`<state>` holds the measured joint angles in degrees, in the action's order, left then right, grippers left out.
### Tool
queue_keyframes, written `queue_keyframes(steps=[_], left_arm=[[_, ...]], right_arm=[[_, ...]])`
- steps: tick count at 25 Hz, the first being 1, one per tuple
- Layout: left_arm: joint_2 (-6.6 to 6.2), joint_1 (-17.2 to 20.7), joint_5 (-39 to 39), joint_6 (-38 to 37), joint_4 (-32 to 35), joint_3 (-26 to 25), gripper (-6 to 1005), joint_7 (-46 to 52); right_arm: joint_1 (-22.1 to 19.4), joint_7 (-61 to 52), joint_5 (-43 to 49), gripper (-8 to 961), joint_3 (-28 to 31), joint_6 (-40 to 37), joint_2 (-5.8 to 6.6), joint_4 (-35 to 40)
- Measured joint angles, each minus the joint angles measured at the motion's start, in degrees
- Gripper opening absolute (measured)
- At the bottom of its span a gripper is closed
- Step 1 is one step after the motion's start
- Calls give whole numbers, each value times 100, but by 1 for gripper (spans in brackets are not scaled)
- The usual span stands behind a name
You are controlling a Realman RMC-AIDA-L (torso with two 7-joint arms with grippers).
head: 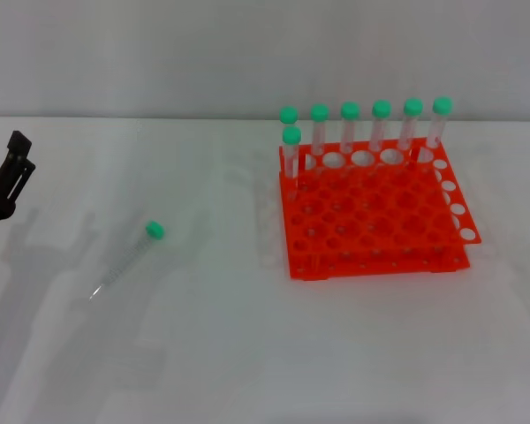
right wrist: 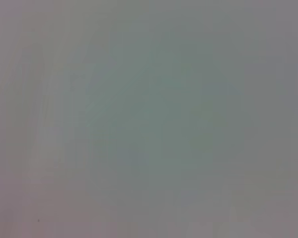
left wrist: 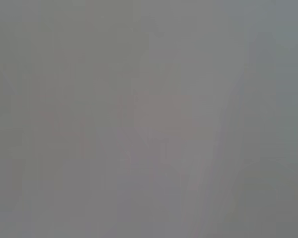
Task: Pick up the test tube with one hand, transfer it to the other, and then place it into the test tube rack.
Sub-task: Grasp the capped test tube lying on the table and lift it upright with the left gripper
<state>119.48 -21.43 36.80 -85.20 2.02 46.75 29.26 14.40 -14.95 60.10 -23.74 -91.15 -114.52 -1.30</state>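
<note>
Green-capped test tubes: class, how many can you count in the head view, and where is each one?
8. Six stand along the far row of the test tube rack, e.g.; one stands just nearer at its left corner; one test tube lies loose on the table, left of the rack.

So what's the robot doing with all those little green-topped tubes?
Nothing is being held yet. One test tube lies flat on the white table, away from the orange test tube rack, which already holds seven upright tubes along its back. The left gripper sits at the table's left edge, not touching the tube. The right gripper isn't in view.
</note>
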Motion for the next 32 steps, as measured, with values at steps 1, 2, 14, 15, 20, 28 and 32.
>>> queue_keyframes(steps=[1,2,14,15,20,28,32], left_arm=[[0,-17,-1,2,1,0,893,-2],[0,-23,-1,3,4,0,893,-4],[-19,-48,-2,138,37,19,892,-178],[-23,-50,9,160,38,29,892,-180],[-20,-54,7,171,41,32,892,-179],[-27,-48,100,175,73,45,892,-145],[-82,31,631,238,497,58,891,409]], right_arm=[[-3,3,-5,854,2,2,0,-1],[-8,10,-8,854,2,2,0,-2],[4,85,-43,853,11,0,0,42],[12,91,-47,853,10,0,0,47],[33,95,-94,856,10,0,0,51],[37,97,-97,855,10,8,0,46],[69,72,-97,854,10,98,4,50]])
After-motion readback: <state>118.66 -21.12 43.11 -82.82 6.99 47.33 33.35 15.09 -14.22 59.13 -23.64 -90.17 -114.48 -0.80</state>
